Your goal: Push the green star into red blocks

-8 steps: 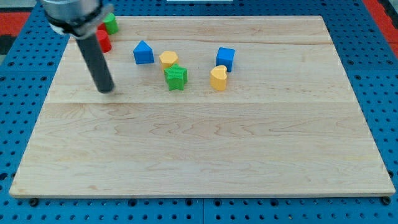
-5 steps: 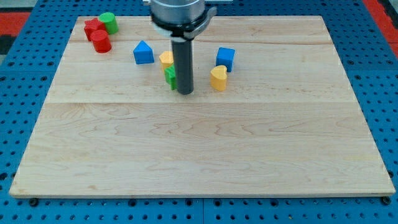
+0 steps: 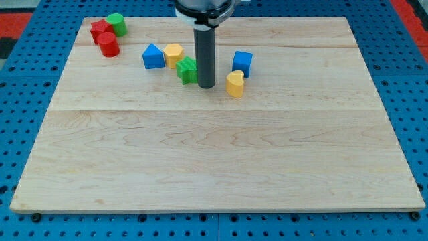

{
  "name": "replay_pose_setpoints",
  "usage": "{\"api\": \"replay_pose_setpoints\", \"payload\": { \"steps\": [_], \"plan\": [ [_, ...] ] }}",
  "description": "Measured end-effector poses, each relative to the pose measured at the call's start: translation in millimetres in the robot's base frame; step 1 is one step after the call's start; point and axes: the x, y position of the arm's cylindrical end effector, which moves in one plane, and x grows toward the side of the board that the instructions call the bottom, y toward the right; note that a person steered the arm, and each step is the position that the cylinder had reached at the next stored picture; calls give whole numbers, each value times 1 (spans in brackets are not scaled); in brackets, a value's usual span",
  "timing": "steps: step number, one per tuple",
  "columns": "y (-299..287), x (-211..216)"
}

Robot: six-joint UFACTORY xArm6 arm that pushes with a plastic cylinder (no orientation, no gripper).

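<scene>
The green star lies on the wooden board in the upper middle. My tip touches the star's right side. Two red blocks sit at the view's top left, one star-shaped and one round, far to the left of the green star. A yellow block rests against the star's upper left, next to a blue block.
A green round block sits beside the red blocks at the top left. A blue cube and a yellow heart-like block lie just right of my tip.
My tip swept from the left side to the star's right side, then moved farther back and slightly right. The green star and the yellow block slid up and left toward the blue block.
</scene>
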Motion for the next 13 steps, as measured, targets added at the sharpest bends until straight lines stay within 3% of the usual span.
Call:
{"api": "replay_pose_setpoints", "payload": {
  "steps": [1,2,4,6,7,12,13],
  "plan": [
    [-17,-27],
    [-79,-36],
    [-181,-36],
    [-201,-13],
    [-240,-8],
    [-206,-64],
    [-223,-63]
  ]
}}
